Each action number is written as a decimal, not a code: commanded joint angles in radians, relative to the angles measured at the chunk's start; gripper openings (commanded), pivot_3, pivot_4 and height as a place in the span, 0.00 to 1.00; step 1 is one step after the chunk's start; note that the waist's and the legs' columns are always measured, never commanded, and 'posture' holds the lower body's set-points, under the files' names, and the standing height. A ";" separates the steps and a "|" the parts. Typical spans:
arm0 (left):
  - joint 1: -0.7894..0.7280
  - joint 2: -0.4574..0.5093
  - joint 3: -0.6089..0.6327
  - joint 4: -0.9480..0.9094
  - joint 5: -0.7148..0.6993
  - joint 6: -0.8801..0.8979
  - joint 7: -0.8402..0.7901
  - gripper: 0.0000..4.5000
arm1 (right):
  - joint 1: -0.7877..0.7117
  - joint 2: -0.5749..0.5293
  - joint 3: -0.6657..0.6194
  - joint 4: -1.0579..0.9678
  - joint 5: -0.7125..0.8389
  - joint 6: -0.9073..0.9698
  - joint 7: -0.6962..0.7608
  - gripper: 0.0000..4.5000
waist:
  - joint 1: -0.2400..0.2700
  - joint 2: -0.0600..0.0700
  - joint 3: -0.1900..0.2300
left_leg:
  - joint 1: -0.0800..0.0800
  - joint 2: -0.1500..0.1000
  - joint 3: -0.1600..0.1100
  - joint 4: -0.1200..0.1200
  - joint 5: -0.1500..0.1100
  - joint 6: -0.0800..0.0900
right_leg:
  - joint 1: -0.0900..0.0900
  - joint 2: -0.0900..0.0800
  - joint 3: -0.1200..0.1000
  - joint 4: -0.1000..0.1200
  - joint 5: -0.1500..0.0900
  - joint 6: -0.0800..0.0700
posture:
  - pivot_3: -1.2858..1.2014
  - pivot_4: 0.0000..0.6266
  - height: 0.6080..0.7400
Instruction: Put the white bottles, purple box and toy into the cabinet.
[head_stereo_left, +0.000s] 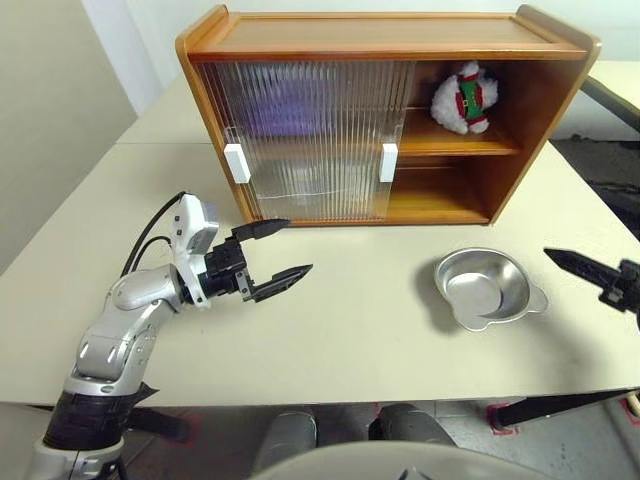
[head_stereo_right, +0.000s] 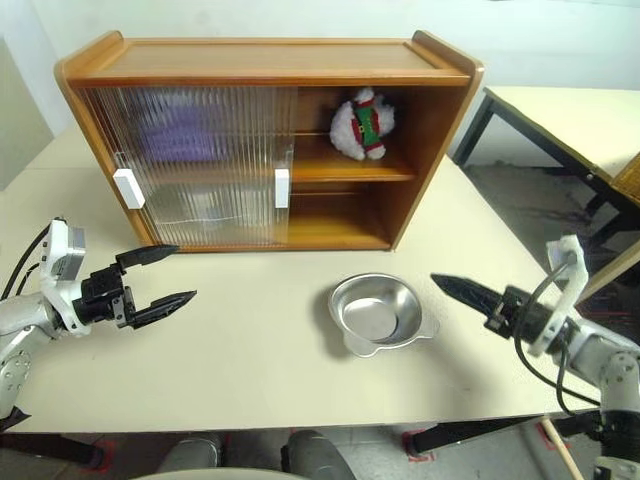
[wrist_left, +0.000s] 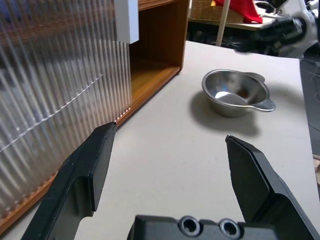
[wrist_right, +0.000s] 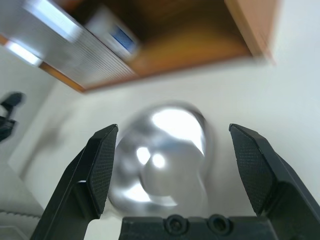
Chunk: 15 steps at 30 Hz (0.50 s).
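Left eye view | cabinet (head_stereo_left: 380, 40) right half open | toy (head_stereo_left: 464, 99) on shelf | both grippers (head_stereo_left: 278, 256) (head_stereo_right: 462, 291) released, empty

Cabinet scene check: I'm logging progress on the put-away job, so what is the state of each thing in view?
Cabinet: right half open, both sliding doors pushed left.
Plush snowman: on the upper shelf, tilted.
Purple box: blurred shape behind the ribbed doors, upper shelf.
Metal dish: empty, upright on the table.
Left pincer: open, empty.
Right pincer: open, empty.
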 joint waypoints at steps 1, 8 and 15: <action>0.004 0.005 -0.001 0.001 0.013 -0.006 -0.005 1.00 | 0.029 -0.011 0.013 0.005 -0.045 0.000 -0.013 0.99 | 0.001 0.000 0.000 | 0.000 0.000 0.000 0.000 0.000 0.000 | 0.000 0.000 0.000 0.000 0.000 0.000 | 0.51 0.00 1.00; -0.002 0.007 -0.002 0.002 0.013 -0.004 -0.006 1.00 | 0.117 -0.024 0.030 -0.054 -0.026 0.117 0.018 0.99 | 0.000 0.000 0.000 | 0.000 -0.001 0.001 0.000 -0.001 0.001 | 0.000 0.000 0.000 0.000 -0.001 0.001 | 0.51 0.00 1.00; -0.011 0.009 -0.004 -0.003 0.009 0.007 -0.004 1.00 | 0.098 0.015 0.016 -0.094 -0.008 0.152 -0.002 0.99 | -0.002 -0.001 0.000 | -0.002 -0.001 0.003 0.001 -0.001 0.001 | 0.002 0.001 0.000 0.000 -0.001 0.001 | 0.51 0.00 1.00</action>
